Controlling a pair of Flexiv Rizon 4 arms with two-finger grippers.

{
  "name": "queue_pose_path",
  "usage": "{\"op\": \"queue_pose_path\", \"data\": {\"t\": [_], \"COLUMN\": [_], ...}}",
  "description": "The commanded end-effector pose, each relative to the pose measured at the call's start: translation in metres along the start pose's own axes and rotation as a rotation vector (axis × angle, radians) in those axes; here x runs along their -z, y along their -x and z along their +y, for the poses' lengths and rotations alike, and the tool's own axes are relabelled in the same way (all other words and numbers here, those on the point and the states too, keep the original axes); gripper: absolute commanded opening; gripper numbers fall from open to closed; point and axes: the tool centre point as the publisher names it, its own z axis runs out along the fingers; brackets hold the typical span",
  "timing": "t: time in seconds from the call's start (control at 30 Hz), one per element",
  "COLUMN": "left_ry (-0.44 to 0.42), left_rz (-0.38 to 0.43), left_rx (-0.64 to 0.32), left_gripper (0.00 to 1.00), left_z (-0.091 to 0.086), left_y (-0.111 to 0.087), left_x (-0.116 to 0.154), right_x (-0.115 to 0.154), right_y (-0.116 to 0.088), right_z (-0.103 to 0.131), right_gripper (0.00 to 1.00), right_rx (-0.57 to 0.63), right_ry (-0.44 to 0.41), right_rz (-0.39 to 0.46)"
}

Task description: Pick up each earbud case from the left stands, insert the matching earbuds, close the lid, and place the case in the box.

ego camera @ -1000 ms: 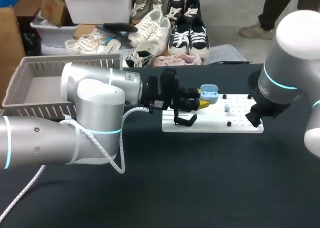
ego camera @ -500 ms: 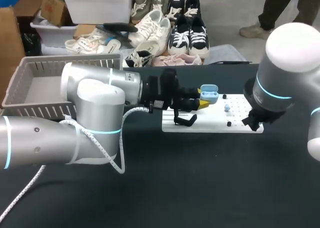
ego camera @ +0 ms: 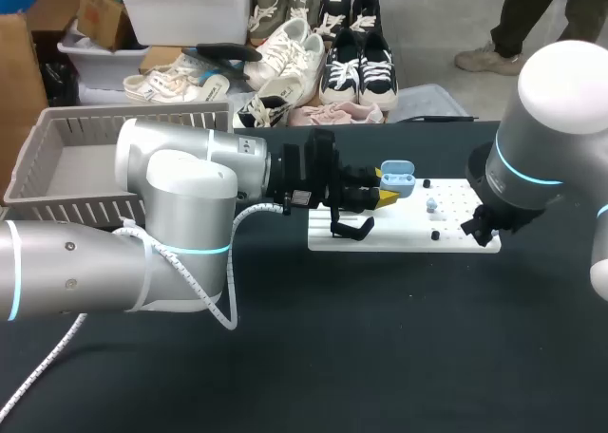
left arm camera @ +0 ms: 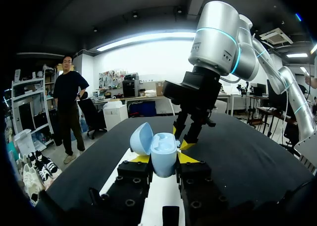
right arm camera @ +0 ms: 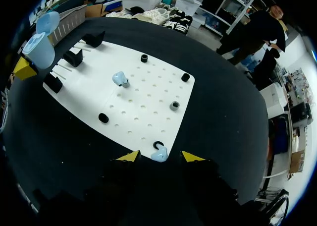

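Case, lid up, clamped in left hand — right hand splayed over blue earbud.

One earbud case showing, lid open. Middle earbud plus edge earbud making two, lying on one white board. Three black stands standing. One grey basket sitting upper left.

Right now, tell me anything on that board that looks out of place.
Nothing stands out. The case sits open in the left claw; one earbud stands midway across the board, a second earbud at its edge by the open right claw.
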Motion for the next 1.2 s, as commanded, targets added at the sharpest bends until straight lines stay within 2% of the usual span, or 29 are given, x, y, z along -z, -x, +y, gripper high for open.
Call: {"op": "queue_pose_path", "data": {"t": [0.03,0.3,0.83,1.17,1.2], "left_ry": [0.002,0.002,0.002,0.002,0.002], "left_rz": [-0.001,-0.001,-0.001,-0.001,-0.001], "left_rx": [0.000,0.000,0.000,0.000,0.000], "left_gripper": [0.00,0.00,0.00,0.00,0.00], "left_z": [-0.0001,-0.0001,-0.0001,-0.0001,-0.0001], "left_y": [-0.0002,-0.0002,-0.0002,-0.0002,-0.0002], "left_x": [0.0000,0.0000,0.0000,0.0000,0.0000], "right_x": [0.0014,-0.0003,-0.0036,-0.0060,-0.0062], "right_y": [-0.0006,-0.0002,0.0006,0.0016,0.0016], "right_z": [0.0012,0.0026,0.0019,0.0037,0.0040], "right_gripper": [0.47,0.38,0.30,0.15,0.10], "right_rx": [-0.002,-0.001,0.006,0.006,0.006], "right_ry": [-0.008,0.000,0.003,0.005,0.006], "right_rz": [-0.002,0.007,0.027,0.035,0.035]}}
